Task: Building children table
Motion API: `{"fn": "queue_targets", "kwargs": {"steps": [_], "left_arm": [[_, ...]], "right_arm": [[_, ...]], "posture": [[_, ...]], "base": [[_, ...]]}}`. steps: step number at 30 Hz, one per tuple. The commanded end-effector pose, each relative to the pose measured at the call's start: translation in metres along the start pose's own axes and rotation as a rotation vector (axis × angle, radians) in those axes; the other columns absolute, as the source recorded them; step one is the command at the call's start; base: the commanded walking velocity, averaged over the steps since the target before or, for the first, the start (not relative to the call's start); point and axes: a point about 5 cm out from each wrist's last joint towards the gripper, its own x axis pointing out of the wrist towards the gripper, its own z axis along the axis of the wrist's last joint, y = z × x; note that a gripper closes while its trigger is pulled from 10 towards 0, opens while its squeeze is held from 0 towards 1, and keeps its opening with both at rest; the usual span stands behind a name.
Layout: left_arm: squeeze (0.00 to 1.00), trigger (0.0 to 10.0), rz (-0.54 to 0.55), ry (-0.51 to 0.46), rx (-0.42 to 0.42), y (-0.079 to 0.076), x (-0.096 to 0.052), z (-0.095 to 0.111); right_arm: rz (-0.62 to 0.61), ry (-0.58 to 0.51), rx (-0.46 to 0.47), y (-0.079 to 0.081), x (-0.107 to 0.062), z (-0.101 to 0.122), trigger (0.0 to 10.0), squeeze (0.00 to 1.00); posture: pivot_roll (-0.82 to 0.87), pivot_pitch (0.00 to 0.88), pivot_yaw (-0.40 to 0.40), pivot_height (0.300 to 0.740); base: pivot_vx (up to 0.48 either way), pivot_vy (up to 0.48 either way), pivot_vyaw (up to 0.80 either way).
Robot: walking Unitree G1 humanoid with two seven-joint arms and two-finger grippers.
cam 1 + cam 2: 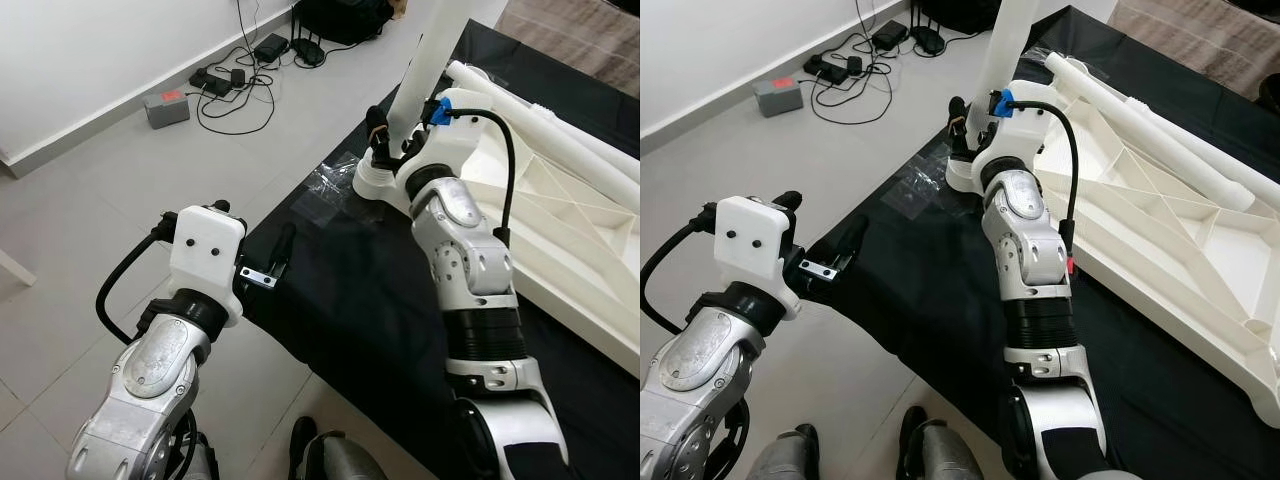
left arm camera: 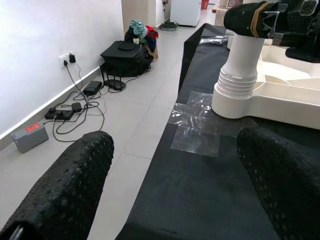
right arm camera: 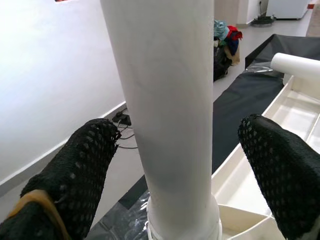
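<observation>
right wrist view, smooth white cylindrical leg [image 3: 170, 115] between spread right pincer [image 3: 185, 165] (dimpled black fingers)

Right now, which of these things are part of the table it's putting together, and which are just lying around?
Part of the job:
- white table top, upside down on the black sheet
- upright table leg in its corner socket, right gripper open around it
- loose legs lying on the top

Lying about:
- power strip and cables
- grey box
- black bag

head eyes: downward | wrists: close, both facing table leg [image 3: 165, 100]
</observation>
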Motion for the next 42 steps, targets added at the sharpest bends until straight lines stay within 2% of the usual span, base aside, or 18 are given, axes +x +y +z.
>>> {"fn": "queue_targets", "kwargs": {"steps": [1, 6, 13, 17, 22, 31, 33, 34, 36, 38, 41, 42], "left_arm": [[0.00, 10.0, -0.006, 0.004, 0.003, -0.001, -0.001, -0.002], [0.00, 10.0, -0.006, 0.005, 0.003, -0.001, -0.001, -0.002], [0.00, 10.0, -0.006, 0.005, 0.004, 0.000, -0.001, -0.002], [0.00, 10.0, -0.004, 0.004, 0.004, 0.000, -0.001, -0.002], [0.00, 10.0, -0.006, 0.003, 0.003, 0.000, -0.001, -0.002], [0.00, 10.0, -0.005, 0.001, 0.004, 0.000, 0.000, -0.001], [0.00, 10.0, -0.004, 0.005, 0.007, 0.000, -0.001, -0.002], [0.00, 10.0, -0.004, 0.005, 0.007, 0.000, -0.001, -0.002], [0.00, 10.0, -0.004, 0.009, 0.008, 0.001, -0.002, -0.003], [0.00, 10.0, -0.002, 0.018, 0.011, 0.003, -0.004, -0.006], [0.00, 10.0, -0.001, 0.020, 0.011, 0.003, -0.005, -0.007], [0.00, 10.0, 0.000, 0.030, 0.014, 0.003, -0.006, -0.009]], "right_arm": [[-0.015, 0.013, 0.006, -0.010, -0.004, -0.003, 10.0, 0.00], [-0.015, 0.019, -0.019, -0.022, -0.007, -0.002, 10.0, 0.00], [-0.016, 0.025, -0.032, -0.028, -0.010, -0.003, 10.0, 0.00], [-0.008, 0.035, -0.039, -0.037, -0.017, -0.004, 10.0, 0.00], [0.041, 0.063, 0.005, -0.039, -0.025, -0.006, 10.0, 0.00], [0.081, 0.084, -0.009, -0.043, -0.032, -0.009, 10.0, 0.00], [0.142, 0.115, -0.036, -0.049, -0.046, -0.015, 10.0, 0.00], [0.142, 0.115, -0.036, -0.049, -0.046, -0.015, 10.0, 0.00], [0.173, 0.137, -0.020, -0.051, -0.056, -0.020, 10.0, 0.00], [0.185, 0.135, -0.031, -0.057, -0.074, -0.025, 10.0, 0.00], [0.182, 0.136, -0.036, -0.059, -0.079, -0.026, 10.0, 0.00], [0.176, 0.135, -0.049, -0.060, -0.086, -0.028, 10.0, 0.00]], "posture": [[0.06, 0.270, -0.148, 0.740], [0.06, 0.269, -0.148, 0.740], [0.06, 0.270, -0.148, 0.740], [0.05, 0.270, -0.147, 0.740], [0.05, 0.271, -0.144, 0.740], [0.05, 0.272, -0.146, 0.740], [0.05, 0.268, -0.145, 0.740], [0.05, 0.268, -0.145, 0.740], [0.05, 0.260, -0.141, 0.740], [0.04, 0.246, -0.141, 0.740], [0.04, 0.246, -0.141, 0.740], [0.03, 0.228, -0.131, 0.740]], "base": [[0.000, 0.000, 0.00], [0.000, 0.000, 0.00], [0.000, 0.000, 0.00], [0.000, 0.000, 0.00], [0.000, 0.000, 0.00], [0.000, 0.000, 0.00], [0.000, 0.000, 0.00], [0.000, 0.000, 0.00], [0.000, 0.000, 0.00], [0.000, 0.000, 0.00], [0.000, 0.000, 0.00], [0.000, 0.000, 0.00]]}}
